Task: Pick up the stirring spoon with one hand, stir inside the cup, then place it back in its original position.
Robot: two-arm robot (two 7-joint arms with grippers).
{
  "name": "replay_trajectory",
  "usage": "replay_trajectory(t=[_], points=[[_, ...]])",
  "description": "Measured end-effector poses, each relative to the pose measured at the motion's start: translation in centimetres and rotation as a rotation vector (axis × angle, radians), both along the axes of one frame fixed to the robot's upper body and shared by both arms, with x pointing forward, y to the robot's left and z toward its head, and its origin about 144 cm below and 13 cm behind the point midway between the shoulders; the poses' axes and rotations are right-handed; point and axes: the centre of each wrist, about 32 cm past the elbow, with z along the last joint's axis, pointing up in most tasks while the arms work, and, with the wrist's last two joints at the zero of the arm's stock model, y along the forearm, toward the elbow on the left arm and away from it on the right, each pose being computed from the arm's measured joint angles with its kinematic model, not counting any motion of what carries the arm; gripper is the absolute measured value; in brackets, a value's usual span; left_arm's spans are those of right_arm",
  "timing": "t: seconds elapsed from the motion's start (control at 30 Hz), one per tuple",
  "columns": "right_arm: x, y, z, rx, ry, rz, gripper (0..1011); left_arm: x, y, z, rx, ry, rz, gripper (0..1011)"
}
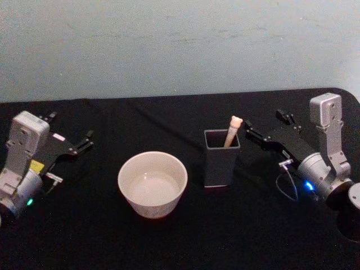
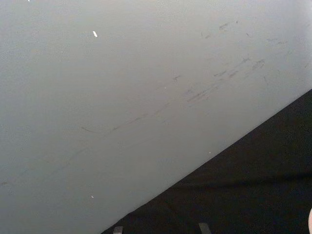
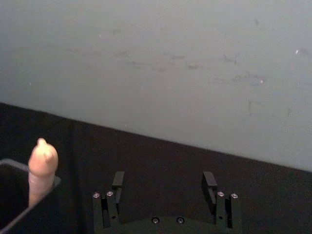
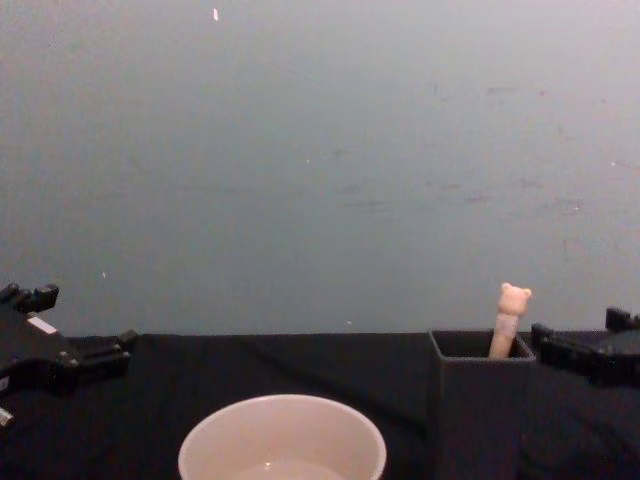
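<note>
Your spoon (image 1: 232,131) stands in the holder (image 1: 221,158), bear head poking above the rim and leaning toward 1 o'clock. The cup (image 1: 152,184) sits just beside the holder at its 9 o'clock, apart from it. Your right gripper (image 1: 268,127) hangs at the holder's 3 o'clock, fingers apart, clear of the spoon. Your left gripper (image 1: 72,136) waits well off at the cup's 10 o'clock, fingers apart.

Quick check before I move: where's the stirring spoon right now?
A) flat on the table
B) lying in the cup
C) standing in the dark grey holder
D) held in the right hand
C: the stirring spoon stands in the holder, its bear-head handle above the rim; the right hand is open beside it.
</note>
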Motion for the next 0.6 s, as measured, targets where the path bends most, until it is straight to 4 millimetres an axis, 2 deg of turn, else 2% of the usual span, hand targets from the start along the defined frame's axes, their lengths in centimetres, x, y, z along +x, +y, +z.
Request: replay_trajectory(t=[0.6], points=[[0.07, 0.04, -0.12, -0.006, 0.006, 0.001, 1002, 0.00, 0.00, 0.00, 0.000, 0.000, 0.000, 1001]])
